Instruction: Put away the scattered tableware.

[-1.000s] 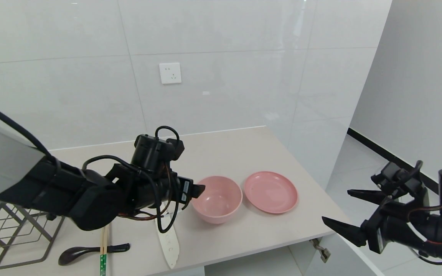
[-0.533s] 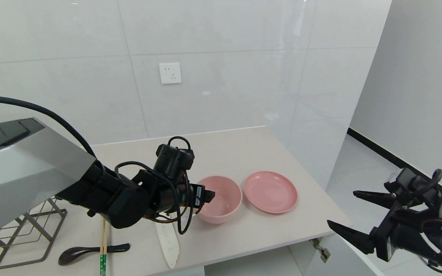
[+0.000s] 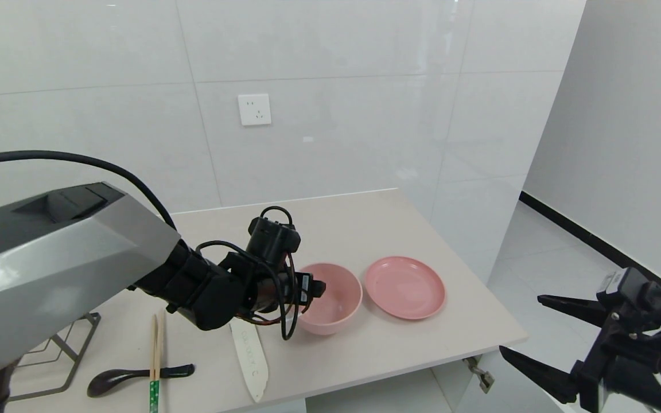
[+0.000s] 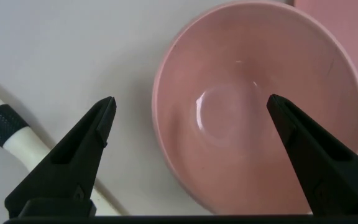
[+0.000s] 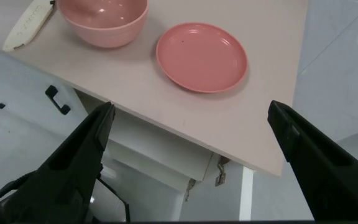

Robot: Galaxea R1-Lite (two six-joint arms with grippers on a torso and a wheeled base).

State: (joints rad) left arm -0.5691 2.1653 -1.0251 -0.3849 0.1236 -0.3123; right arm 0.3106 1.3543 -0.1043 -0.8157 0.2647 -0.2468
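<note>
My left gripper hangs wide open astride the pink bowl rim; a shallow pinch could tip it.

Counter, pink bowl, pink plate, white knife, chopsticks, spoon, wire rack

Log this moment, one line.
left gripper: open, astride pink bowl rim | right gripper: open, beyond counter edge | pink plate: beside bowl
</note>
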